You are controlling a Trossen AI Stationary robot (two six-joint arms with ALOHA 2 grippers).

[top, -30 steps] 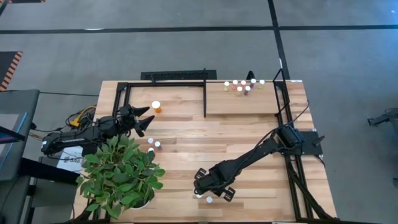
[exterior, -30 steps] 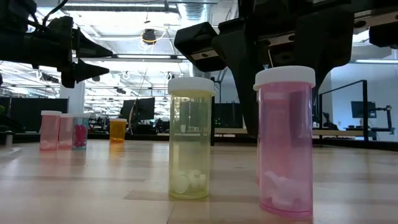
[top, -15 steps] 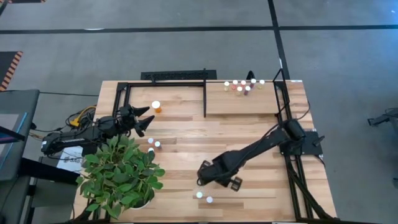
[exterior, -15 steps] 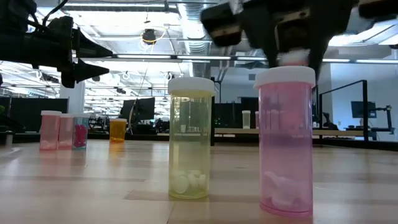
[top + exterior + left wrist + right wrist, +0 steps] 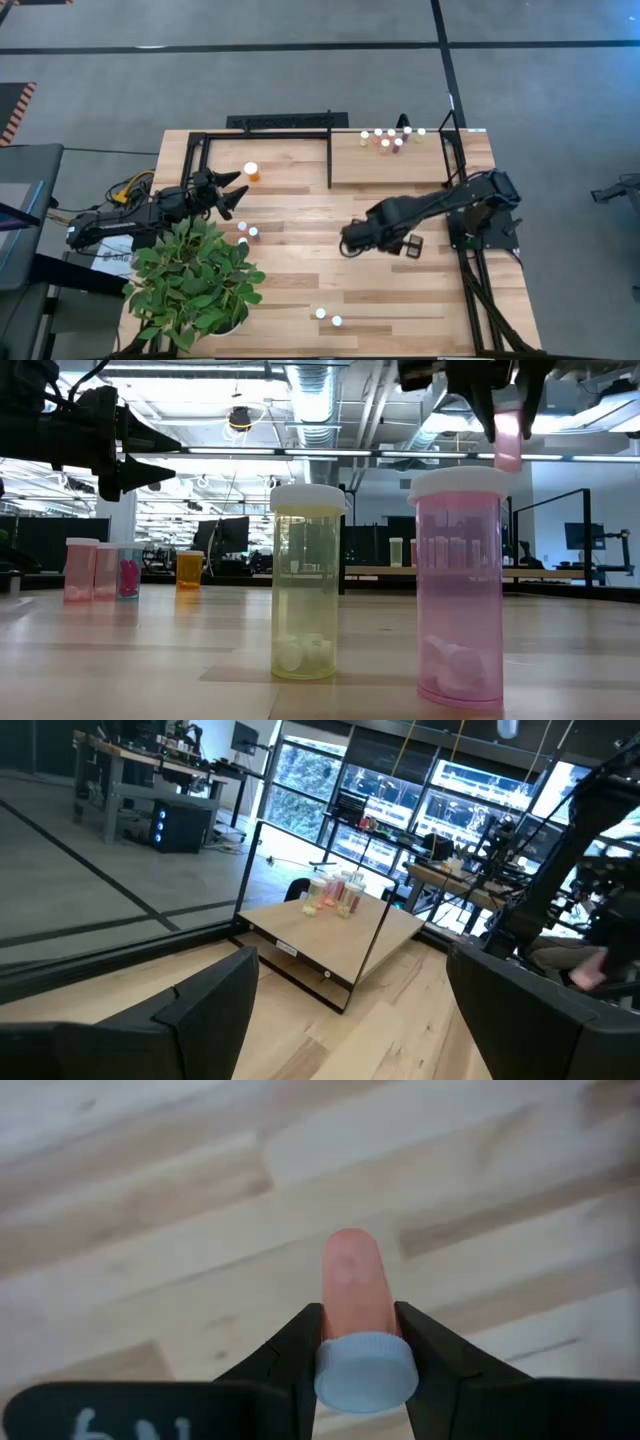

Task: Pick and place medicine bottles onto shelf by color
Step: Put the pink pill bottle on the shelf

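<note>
Vials cluster on shelf at back right, two vials near front edge, plant front left

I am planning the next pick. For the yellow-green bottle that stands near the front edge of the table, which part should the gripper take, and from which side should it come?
Probably from straight above, closing on the body just under the white cap. The yellow-green bottle stands upright, and the pink bottle stands close beside it, so a sideways approach risks knocking that one. The right gripper already carries a pink vial gripped just below its cap.
</note>
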